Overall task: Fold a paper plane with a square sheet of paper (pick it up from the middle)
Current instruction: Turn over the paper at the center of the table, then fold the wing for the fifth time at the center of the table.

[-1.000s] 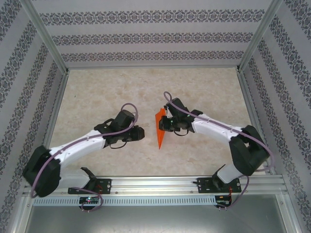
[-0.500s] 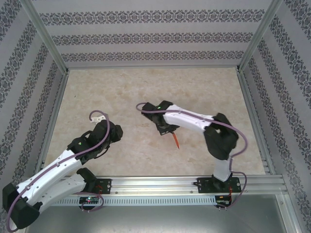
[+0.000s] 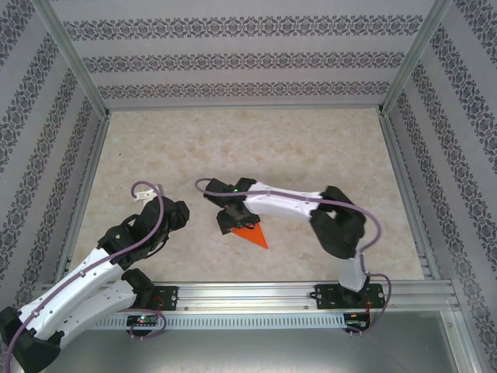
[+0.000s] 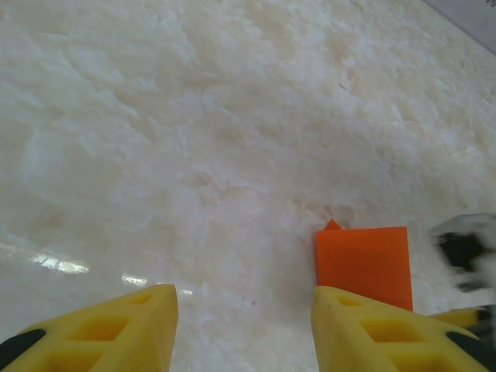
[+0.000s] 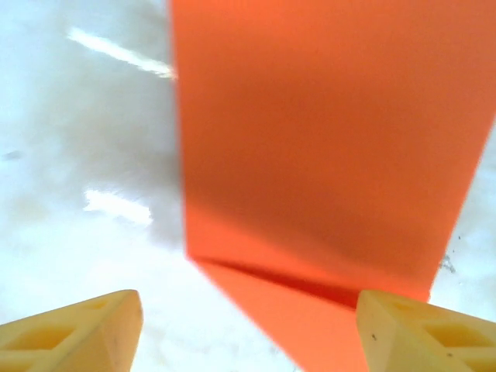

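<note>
The paper plane [image 3: 251, 235], folded from plain bright orange paper, is seen from above as a flat pointed wedge on the marbled table [image 3: 311, 148], near its front middle, with its tip turned toward the near right. In the right wrist view, it [image 5: 325, 155] is shown as a broad smooth panel with one sharp crease and a darker layer beneath, and the right gripper [image 3: 231, 221] is spread wide just beside it. The left gripper [image 4: 244, 310] is held apart and released, nothing between its fingers, the paper [image 4: 363, 263] lying beyond.
</note>
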Controlling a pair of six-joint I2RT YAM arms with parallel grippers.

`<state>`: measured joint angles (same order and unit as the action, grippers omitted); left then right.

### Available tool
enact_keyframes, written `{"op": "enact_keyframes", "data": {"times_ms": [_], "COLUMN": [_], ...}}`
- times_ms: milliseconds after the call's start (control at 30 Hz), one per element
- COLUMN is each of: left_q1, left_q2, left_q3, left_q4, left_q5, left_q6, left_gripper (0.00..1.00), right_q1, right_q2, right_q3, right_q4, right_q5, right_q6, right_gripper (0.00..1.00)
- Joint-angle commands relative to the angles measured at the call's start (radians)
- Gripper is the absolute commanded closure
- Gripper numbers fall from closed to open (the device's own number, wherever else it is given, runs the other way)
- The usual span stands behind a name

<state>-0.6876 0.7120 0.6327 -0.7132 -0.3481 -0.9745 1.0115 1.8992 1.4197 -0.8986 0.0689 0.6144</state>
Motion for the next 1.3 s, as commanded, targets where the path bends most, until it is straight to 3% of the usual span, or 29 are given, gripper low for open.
{"op": "enact_keyframes", "data": {"times_ms": [0,100,133,200,267,367,533,633,967,1267], "left_q1": [0.010,0.010,0.010,0.009,0.010,0.010,0.004,0.002,-0.008,-0.040], "left_q2": [0.026,0.080,0.109,0.174,0.255,0.359,0.464,0.471,0.556,0.622], "left_q3": [-0.031,-0.054,-0.060,-0.056,-0.035,-0.002,0.044,0.027,0.044,0.031], "left_q4": [0.051,0.137,0.167,0.213,0.245,0.290,0.308,0.350,0.392,0.490], "left_q5": [0.071,0.159,0.195,0.266,0.330,0.398,0.428,0.424,0.480,0.503], "left_q6": [0.010,0.028,0.036,0.041,0.047,0.045,0.012,-0.020,-0.023,-0.077], "left_gripper": [0.48,0.46,0.46,0.46,0.48,0.49,0.52,0.51,0.51,0.50], "right_q1": [-0.045,-0.114,-0.147,-0.218,-0.300,-0.348,-0.360,-0.375,-0.395,-0.472], "right_q2": [-0.226,-0.392,-0.431,-0.488,-0.505,-0.480,-0.406,-0.369,-0.268,-0.170], "right_q3": [-0.127,-0.315,-0.375,-0.494,-0.596,-0.653,-0.645,-0.657,-0.668,-0.757], "right_q4": [0.237,0.407,0.459,0.563,0.658,0.734,0.690,0.709,0.720,0.888], "right_q5": [-0.111,-0.200,-0.245,-0.344,-0.476,-0.634,-0.635,-0.633,-0.659,-0.746], "right_q6": [0.025,0.030,0.038,0.065,0.094,0.084,0.021,0.028,-0.027,-0.028], "right_gripper": [0.21,0.15,0.18,0.33,0.56,0.75,0.91,0.96,0.95,0.94]}}
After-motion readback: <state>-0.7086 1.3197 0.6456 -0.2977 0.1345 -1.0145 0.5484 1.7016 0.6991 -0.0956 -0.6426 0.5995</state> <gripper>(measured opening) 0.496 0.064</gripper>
